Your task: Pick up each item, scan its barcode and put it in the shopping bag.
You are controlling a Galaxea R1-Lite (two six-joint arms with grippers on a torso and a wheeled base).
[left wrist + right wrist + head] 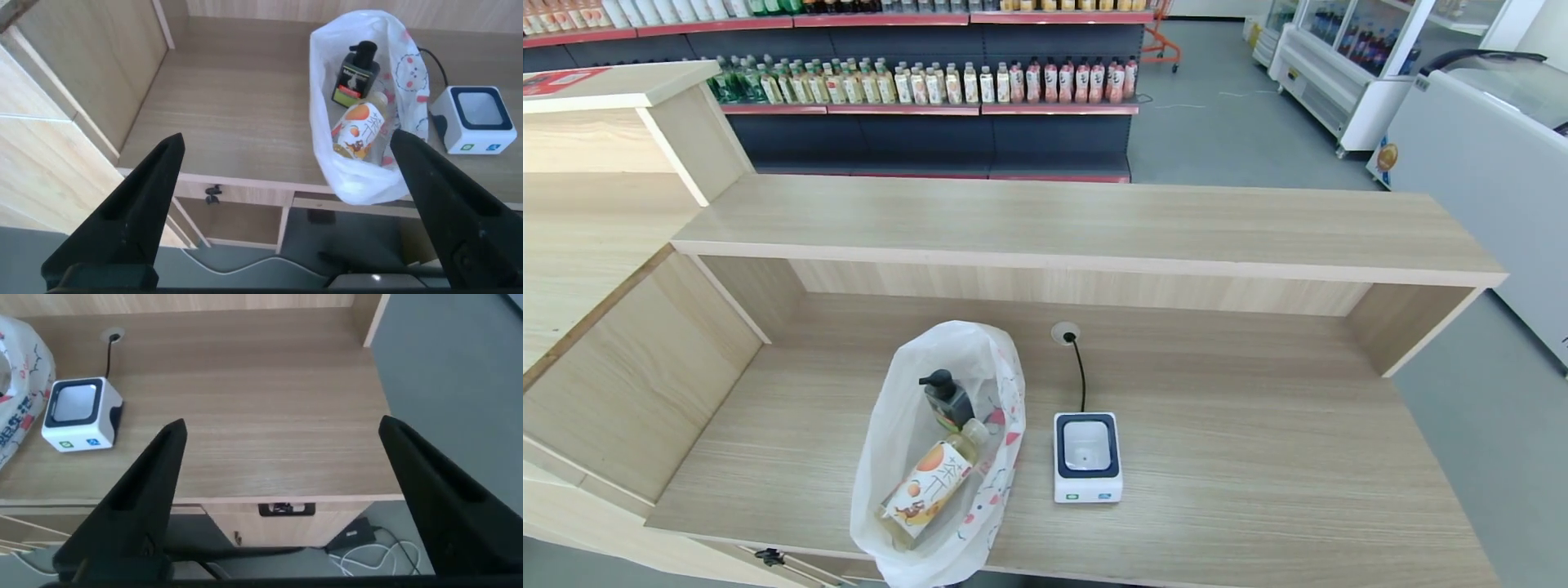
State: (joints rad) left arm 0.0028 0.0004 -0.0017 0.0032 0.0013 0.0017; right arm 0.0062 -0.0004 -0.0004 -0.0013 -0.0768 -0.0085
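Both jaws hung wide and empty short of the counter (245, 416), so I judged holding clear of the filled shopping bag (327, 155) ahead wisest.

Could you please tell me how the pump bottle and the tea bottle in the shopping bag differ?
The pump bottle is dark with a black pump head; the tea bottle is pale, with a white-and-orange label and a plain cap. The pump bottle lies at the bag's far end, the tea bottle nearer the robot. The tea bottle looks longer. Both lie inside the shopping bag, tops pointing away from the robot.
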